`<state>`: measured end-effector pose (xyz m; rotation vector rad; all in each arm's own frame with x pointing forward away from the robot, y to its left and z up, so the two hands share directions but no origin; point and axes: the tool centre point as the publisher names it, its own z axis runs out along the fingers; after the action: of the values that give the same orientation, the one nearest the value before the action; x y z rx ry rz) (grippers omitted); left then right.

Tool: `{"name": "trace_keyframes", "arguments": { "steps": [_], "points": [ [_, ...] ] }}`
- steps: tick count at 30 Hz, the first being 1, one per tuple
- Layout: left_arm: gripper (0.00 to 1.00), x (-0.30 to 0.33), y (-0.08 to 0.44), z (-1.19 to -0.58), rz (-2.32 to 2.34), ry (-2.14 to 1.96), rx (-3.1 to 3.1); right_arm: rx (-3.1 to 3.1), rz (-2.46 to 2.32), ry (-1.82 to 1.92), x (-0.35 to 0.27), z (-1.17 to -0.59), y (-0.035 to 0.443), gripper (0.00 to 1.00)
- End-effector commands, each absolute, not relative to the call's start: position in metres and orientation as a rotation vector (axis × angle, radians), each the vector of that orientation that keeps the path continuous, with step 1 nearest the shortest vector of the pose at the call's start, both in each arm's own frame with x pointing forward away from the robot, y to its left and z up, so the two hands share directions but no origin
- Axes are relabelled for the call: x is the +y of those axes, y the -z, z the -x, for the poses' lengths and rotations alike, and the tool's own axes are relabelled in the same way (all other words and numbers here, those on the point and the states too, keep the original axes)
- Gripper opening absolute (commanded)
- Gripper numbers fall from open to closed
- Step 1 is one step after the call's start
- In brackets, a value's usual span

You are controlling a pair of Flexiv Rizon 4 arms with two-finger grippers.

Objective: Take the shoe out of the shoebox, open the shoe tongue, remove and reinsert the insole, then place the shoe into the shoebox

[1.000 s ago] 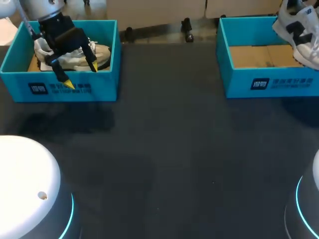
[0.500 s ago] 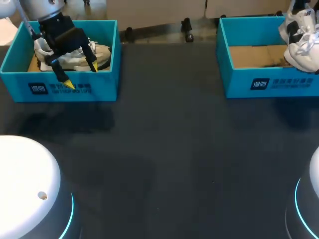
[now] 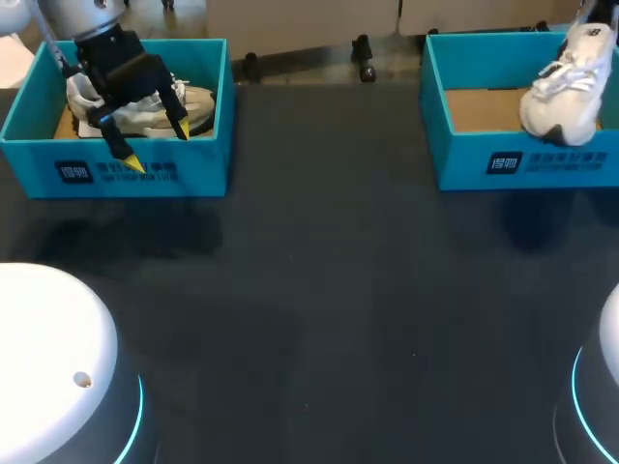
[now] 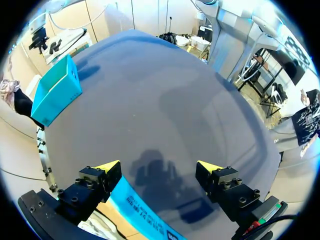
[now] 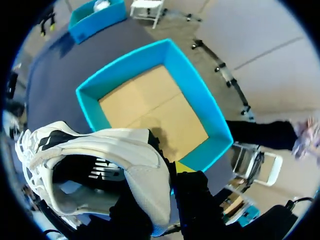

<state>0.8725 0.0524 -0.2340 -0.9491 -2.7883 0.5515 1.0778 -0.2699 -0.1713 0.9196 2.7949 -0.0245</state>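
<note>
Shoe (image 3: 563,92) clamped by heel in right fingers (image 5: 184,167) above shoebox (image 3: 464,159); left fingers (image 4: 107,167) apart.

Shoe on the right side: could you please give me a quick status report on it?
Right pincer shut on white shoe, held aloft by right shoebox. Left pincer open over left shoebox, second shoe inside. Right shoebox interior bare.
</note>
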Motion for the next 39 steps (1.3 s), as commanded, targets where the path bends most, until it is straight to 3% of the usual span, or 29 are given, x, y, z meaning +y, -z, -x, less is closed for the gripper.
{"name": "trace_keyframes", "arguments": {
  "steps": [1,14,24,39],
  "points": [
    [1.00,0.053,0.233,-0.872,0.949,-0.549,-2.788,2.700,-1.414,-0.114,-0.267,-1.093,0.160,0.00],
    [1.00,0.053,0.233,-0.872,0.949,-0.549,-2.788,2.700,-1.414,-0.114,-0.267,-1.093,0.160,0.00],
    [1.00,0.053,0.233,-0.872,0.949,-0.549,-2.788,2.171,-2.048,-0.039,-0.300,-1.077,0.177,0.00],
    [1.00,0.053,0.233,-0.872,0.949,-0.549,-2.788,1.948,-2.222,0.018,-0.301,-1.064,0.185,0.00]
  ]
}}
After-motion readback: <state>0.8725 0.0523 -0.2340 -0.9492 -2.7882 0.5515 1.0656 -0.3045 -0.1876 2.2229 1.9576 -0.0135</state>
